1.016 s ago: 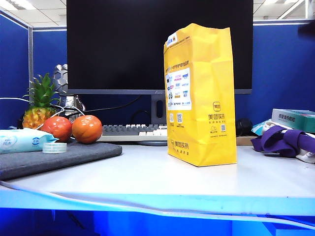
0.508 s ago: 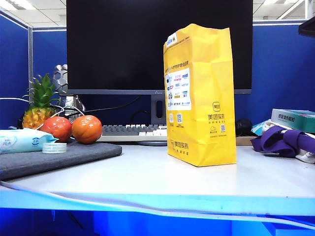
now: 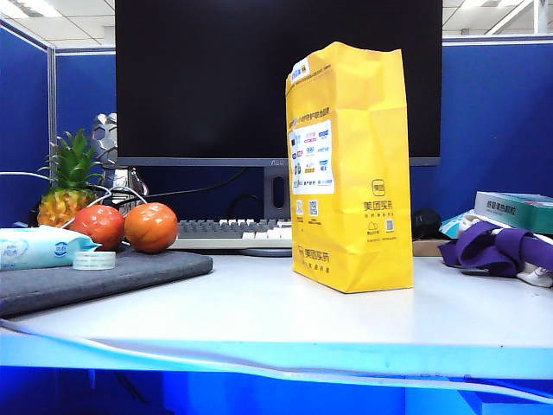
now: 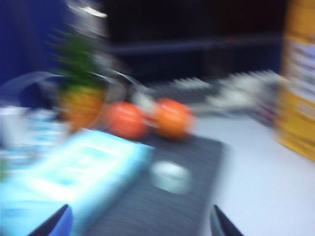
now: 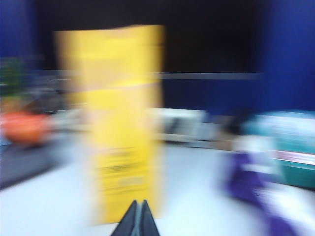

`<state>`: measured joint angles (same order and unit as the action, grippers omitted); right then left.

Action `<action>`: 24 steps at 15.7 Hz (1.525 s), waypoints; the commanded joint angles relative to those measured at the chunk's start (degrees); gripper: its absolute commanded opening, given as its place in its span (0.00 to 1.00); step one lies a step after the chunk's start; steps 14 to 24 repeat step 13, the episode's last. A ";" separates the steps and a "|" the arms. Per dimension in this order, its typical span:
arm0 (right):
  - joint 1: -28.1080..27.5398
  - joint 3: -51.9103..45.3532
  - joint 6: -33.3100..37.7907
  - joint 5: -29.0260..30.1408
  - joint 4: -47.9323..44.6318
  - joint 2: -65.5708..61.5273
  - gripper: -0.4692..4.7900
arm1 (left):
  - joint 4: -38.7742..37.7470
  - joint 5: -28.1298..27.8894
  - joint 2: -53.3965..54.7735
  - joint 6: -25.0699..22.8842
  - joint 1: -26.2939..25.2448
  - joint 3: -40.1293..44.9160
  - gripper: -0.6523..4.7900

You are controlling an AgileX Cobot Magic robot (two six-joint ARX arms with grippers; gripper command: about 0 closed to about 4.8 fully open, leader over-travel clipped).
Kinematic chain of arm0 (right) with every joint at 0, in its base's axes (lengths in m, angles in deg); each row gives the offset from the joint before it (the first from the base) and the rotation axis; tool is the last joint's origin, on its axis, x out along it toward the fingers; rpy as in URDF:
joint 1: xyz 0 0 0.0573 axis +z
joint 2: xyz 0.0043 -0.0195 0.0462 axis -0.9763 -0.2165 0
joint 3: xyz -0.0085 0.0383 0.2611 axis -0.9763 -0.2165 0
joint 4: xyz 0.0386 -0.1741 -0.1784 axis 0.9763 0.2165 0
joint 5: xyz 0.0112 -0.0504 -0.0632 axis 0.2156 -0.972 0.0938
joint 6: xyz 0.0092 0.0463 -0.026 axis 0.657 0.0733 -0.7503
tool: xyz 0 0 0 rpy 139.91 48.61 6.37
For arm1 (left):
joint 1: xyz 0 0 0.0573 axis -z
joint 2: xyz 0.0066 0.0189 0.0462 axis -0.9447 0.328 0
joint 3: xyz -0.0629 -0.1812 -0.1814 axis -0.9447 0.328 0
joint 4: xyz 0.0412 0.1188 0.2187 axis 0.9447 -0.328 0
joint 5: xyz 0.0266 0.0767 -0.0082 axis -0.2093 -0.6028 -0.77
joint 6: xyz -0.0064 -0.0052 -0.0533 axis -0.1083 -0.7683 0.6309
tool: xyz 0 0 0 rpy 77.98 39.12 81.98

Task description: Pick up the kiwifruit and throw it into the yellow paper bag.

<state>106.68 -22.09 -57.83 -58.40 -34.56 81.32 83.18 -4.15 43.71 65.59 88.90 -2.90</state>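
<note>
Yellow paper bag [image 3: 349,169] upright on table [image 3: 259,307]. Left end effector [image 4: 140,223] released, empty; right end effector [image 5: 137,219] clenched, empty.

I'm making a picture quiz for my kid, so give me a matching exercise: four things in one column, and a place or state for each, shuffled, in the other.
Things:
1. bag
2. pineapple
3. left hand
4. right hand

Places or states:
A. shut, tips together, facing the bag
B. upright, mid-table
C. open, facing the mat
D. far left, by the tomatoes

Pairs: 1-B, 2-D, 3-C, 4-A
</note>
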 commanded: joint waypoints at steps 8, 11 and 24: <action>-10.78 -0.48 0.15 0.13 -0.09 0.04 0.09 | 10.03 -0.22 -0.07 -0.09 -7.80 5.35 0.80; -10.78 -0.48 0.15 0.13 -0.09 0.04 0.09 | 9.09 -0.22 -0.07 -0.09 -7.80 5.35 0.80; -10.75 -0.48 0.15 0.13 -0.09 0.04 0.09 | 9.07 -0.22 -0.07 -0.09 -7.80 5.35 0.80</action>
